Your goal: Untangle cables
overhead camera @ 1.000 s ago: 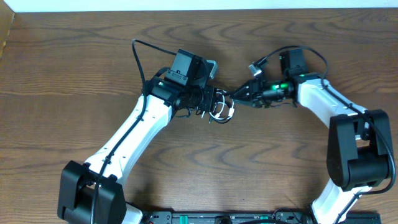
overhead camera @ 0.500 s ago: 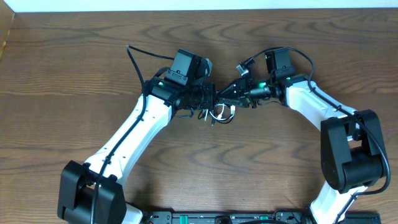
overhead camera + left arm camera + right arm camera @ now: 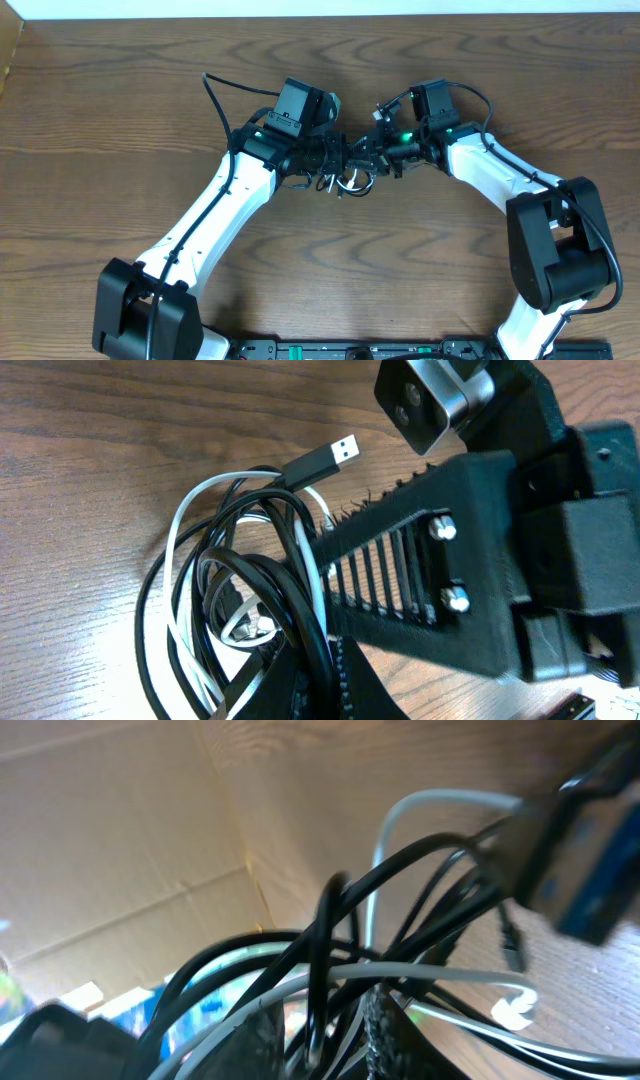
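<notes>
Arms angled inward, tips close. My left gripper (image 3: pixel 336 165): clamped on tangled thin black-and-white cables (image 3: pixel 230 610). My right gripper (image 3: pixel 325 1032): straddling strands, grip unclear.

White shells along the long links of left arm (image 3: pixel 215 225) and right arm (image 3: pixel 495 175), broken by black joint housings and blocky black shoulders. All black at the ends: left gripper (image 3: pixel 340 168), right gripper (image 3: pixel 363 160). Thin black cord (image 3: pixel 207 80) looping off the left wrist, another arcing over the right. Small green light (image 3: pixel 405 138) by each wrist. Up close, a matte ribbed finger (image 3: pixel 400 575) with slotted side, two silver screws (image 3: pixel 445 530), and a silver twin-lens camera (image 3: pixel 430 400) above.
</notes>
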### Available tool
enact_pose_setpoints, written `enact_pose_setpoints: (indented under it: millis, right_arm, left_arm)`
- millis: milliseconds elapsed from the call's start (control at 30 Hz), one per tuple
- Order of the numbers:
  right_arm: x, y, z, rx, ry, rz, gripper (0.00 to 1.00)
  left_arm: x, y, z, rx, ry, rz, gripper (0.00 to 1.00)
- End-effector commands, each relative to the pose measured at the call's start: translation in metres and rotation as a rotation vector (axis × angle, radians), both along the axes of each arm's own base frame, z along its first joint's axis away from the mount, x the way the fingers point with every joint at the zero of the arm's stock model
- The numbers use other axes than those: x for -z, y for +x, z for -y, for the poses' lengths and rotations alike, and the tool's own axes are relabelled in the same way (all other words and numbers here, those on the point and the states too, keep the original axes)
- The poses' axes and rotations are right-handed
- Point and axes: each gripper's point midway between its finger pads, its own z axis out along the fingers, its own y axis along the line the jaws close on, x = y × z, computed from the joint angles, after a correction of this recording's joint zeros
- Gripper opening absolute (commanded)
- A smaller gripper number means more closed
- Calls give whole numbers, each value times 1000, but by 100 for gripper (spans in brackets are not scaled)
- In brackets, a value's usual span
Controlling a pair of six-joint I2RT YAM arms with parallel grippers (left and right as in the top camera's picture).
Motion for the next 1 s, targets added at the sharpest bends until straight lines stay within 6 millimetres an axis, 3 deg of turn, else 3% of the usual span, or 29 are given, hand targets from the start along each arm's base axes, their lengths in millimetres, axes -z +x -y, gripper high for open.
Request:
enact_pose_setpoints:
  millis: [0,67,300,567,833,967]
  right_arm:
    - [6,9,2,64,-70,10,16]
    - [8,12,3,63,-88,46,1]
    - [-2,15,14,-20,-27,177,1]
    - [-17,28,51,-51,60,322,1]
    - [-11,35,80,-3,36,311,1]
    - [-9,40,88,-21,6,401,1]
  left_arm:
    - [-5,1,3,-2,-13,6,7]
    - [-4,1,3,3,-11,8,7]
    - [0,-4,0,172,61,90,8]
    - [6,-14,-5,309,122,128,7]
    - [6,-14,-5,334,130,142,8]
    - [8,-12,-8,325,151,148,8]
